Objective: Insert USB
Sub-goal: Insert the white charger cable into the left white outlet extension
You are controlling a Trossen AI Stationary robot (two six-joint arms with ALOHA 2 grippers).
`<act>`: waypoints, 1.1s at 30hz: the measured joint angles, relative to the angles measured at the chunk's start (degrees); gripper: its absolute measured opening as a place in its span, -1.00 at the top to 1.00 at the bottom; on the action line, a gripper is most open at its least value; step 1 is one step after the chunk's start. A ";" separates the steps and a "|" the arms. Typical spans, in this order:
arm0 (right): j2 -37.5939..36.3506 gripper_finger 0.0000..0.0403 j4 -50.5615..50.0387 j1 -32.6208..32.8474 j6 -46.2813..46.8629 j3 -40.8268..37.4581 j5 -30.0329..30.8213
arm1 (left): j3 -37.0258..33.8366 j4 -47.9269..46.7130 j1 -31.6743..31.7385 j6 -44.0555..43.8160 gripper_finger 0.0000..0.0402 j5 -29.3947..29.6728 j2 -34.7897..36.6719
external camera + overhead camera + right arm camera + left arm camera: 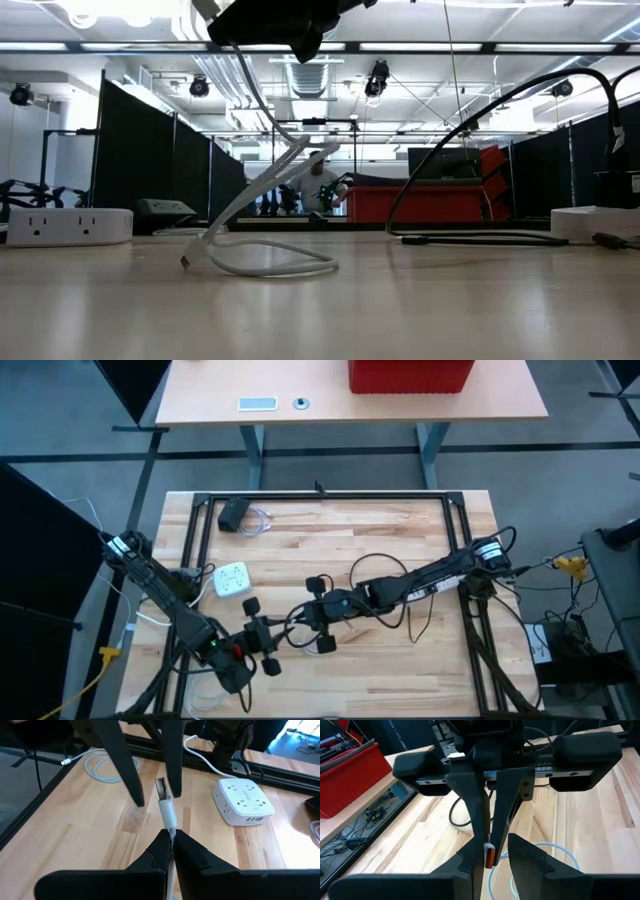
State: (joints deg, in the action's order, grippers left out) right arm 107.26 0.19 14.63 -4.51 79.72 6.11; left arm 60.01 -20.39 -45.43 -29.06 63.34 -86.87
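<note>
My right gripper (170, 845) is shut on a white USB cable (262, 262) above the middle of the table. The cable's plug (162, 790), white body and metal tip, sticks out past the fingertips toward my left gripper (497, 855). The left gripper faces it, open, with one finger on each side of the plug. In the high view the two grippers meet tip to tip (288, 628). A white power strip (232, 578) lies flat on the table, to the left of them. My right gripper pinches the cable just behind the plug's white body (170, 831) between its two fingers, coming level from the table's right. The plug is lifted clear and points along the fingers. The cable hangs slack below, and its loop (290, 268) rests on the table. My left gripper has one finger (173, 775) close beside the plug's metal tip; I cannot tell whether it touches.
A black adapter (234, 513) with a coiled white cord (262, 521) lies at the far left, inside the black frame (330, 495). Dark cables (385, 565) loop on the table by the right arm. Bare wood lies at the far middle and near right.
</note>
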 joint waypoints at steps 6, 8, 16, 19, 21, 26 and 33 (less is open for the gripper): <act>0.00 0.99 -0.04 0.02 -0.02 -0.01 -0.07 | 0.00 -1.09 0.00 -0.58 0.73 -1.43 0.02; -0.01 0.99 -0.06 0.03 -0.07 0.00 -0.07 | -0.02 -1.83 0.00 -1.06 0.78 -1.42 0.08; -0.59 0.99 -0.31 0.44 -2.29 -0.02 -0.18 | -0.02 -5.90 -0.01 -4.70 0.97 -1.40 0.64; -0.74 0.99 -0.31 0.90 -4.15 -0.02 -0.02 | -0.02 -6.20 -0.07 -5.01 0.97 -1.92 0.66; -0.85 0.99 -0.33 0.92 -4.52 -0.02 0.02 | -0.02 -6.31 -0.06 -5.00 0.97 -1.95 0.66; -1.18 0.94 -0.35 0.92 -5.96 -0.09 0.22 | -0.01 -6.64 -0.04 -4.98 0.97 -1.91 0.66; -4.90 0.65 -0.38 1.11 -5.97 -0.09 -0.59 | -0.07 -7.11 -1.79 -4.96 0.97 -0.82 1.58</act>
State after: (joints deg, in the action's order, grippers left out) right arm 102.37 -0.19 15.75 -10.48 79.63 5.52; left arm 59.94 -27.50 -47.22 -34.02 62.52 -85.29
